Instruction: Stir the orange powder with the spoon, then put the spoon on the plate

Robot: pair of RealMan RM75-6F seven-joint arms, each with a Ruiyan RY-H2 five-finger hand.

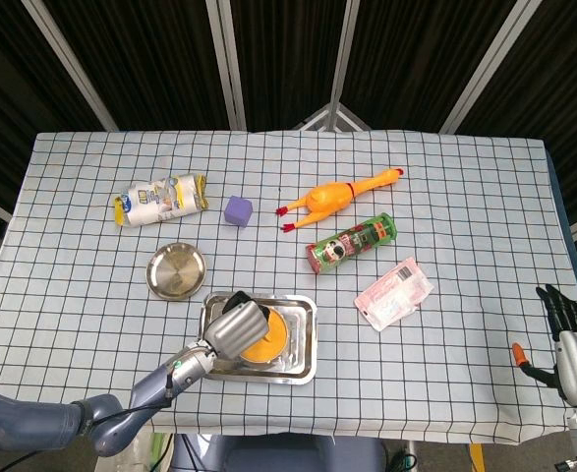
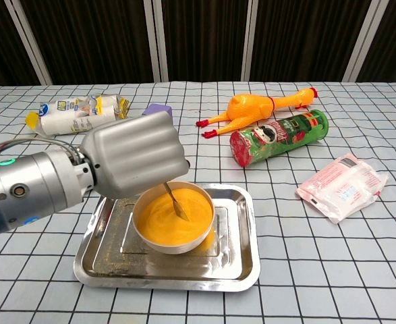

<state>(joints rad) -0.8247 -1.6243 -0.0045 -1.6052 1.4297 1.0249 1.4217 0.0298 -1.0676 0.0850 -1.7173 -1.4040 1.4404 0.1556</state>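
Left hand [image 2: 131, 155], smooth grey metal with blocky curled fingers, closed around the handle of a thin metal spoon [image 2: 173, 203], spoon slanting down with its tip dipped in orange powder [image 2: 173, 217]. Powder fine and bright, filling a round white bowl [image 2: 174, 244], surface swirled and uneven. Bowl seated in the middle of a shiny rectangular steel tray [image 2: 240, 260] with rounded corners and a raised rim, some orange dust on the tray floor beside the bowl. Hand hanging over the bowl's left rim, hiding the spoon's upper handle and, in the head view, part of the bowl. Small round metal plate [image 1: 177, 270], shallow and reflective, bare, just beyond the tray's far left corner on the white cloth with black grid lines [image 1: 465, 197]. Further back, a crinkled white, blue and yellow packet [image 1: 160, 200] lying on its side, a purple cube [image 1: 238, 210], a glossy orange rubber chicken [image 1: 337, 194] with red feet stretched out diagonally, and a green cylindrical crisp can [image 1: 352, 243] on its side just in front of the chicken. Flat pink and white sachet [image 1: 394, 292] to the right of the tray, apart from it. Right hand [image 1: 569, 339], dark fingers spread and holding nothing, off the table's right edge, well away from everything.
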